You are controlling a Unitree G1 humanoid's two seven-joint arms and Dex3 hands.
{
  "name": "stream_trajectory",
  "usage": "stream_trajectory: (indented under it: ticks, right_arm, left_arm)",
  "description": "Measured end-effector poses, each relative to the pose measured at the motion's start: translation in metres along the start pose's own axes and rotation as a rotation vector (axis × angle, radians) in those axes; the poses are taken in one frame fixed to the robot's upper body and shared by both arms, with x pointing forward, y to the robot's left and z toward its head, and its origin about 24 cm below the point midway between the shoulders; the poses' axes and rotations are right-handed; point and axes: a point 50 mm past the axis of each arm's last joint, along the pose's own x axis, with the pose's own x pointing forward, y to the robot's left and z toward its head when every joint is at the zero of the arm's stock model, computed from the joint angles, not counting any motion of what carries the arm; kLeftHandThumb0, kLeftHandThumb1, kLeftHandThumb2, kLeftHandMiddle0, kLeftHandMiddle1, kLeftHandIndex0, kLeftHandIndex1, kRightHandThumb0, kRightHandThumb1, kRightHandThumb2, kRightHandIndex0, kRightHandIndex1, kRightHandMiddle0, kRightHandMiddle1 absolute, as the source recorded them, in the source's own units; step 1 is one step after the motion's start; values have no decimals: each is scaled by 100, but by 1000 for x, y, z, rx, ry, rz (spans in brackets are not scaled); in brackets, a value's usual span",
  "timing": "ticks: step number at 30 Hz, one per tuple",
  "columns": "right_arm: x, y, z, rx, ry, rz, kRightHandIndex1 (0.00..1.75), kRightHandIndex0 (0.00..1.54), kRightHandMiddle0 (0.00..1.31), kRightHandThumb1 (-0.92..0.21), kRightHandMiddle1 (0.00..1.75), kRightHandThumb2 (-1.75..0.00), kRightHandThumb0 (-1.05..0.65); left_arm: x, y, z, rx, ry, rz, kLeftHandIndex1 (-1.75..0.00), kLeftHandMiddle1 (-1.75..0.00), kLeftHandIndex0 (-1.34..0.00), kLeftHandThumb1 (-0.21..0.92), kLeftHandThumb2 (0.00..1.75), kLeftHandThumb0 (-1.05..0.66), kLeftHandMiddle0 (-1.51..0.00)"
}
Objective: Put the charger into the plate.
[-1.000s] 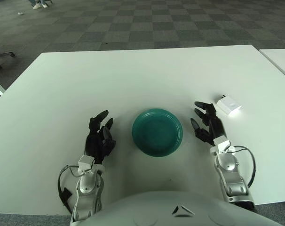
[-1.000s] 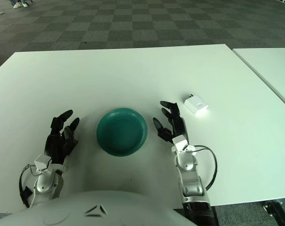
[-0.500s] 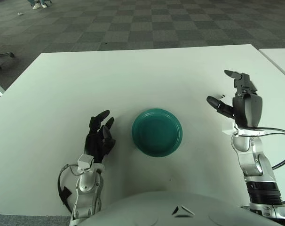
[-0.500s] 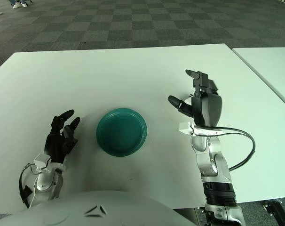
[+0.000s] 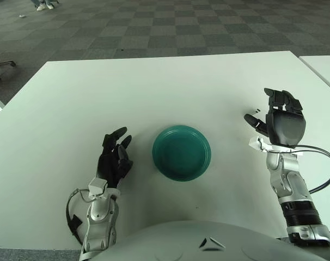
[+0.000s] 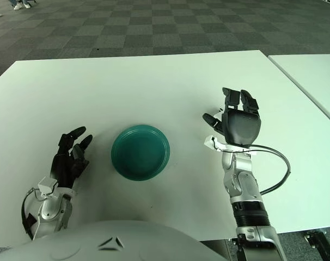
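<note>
A round teal plate (image 5: 181, 153) with nothing in it sits on the white table (image 5: 154, 87), near the front middle. My right hand (image 5: 269, 111) is raised to the right of the plate, back of the hand toward the camera, fingers spread and slightly bent, holding nothing I can see. It covers the spot where the white charger lay, so the charger is partly hidden. My left hand (image 5: 115, 155) shows left of the plate, fingers relaxed and apart, idle.
A black cable (image 5: 324, 163) loops out from my right wrist. A second white table (image 5: 325, 68) begins at the far right, across a narrow gap. Dark checkered carpet lies beyond the table's far edge.
My right hand rose from beside the plate, swung right over the charger's spot, and has now dropped slightly with fingers bending forward. The left hand and plate have not moved.
</note>
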Motion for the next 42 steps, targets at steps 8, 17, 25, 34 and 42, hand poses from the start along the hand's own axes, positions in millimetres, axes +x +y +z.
stream_trajectory:
  ticks: [8,17,25,34,42]
  right_arm:
    - [14,5,8,-36,35,62,0,25,0,-92,66,-75,-100]
    - [17,19,13,-55,53,170,0,24,0,-92,62,-72,-102]
    - [15,31,10,-97,97,251,0,24,0,-92,58,-70,-105]
    - [19,38,12,-120,123,322,1,27,0,-92,56,-67,-105]
    - [15,47,15,-134,121,396,2,29,0,-92,57,-65,-105]
  left_arm:
    - [0,2,0,-10,-1,-13,-106,-45,-22,92,90,-80,-36]
    - [1,6,0,4,1,0,-105,-51,-22,92,90,-80,-33]
    - [2,7,1,26,8,5,-106,-52,-22,92,89,-79,-32]
    - [4,8,1,35,10,9,-106,-53,-22,92,89,-79,-31]
    - [4,8,1,41,9,7,-106,-54,-22,92,89,-80,-31]
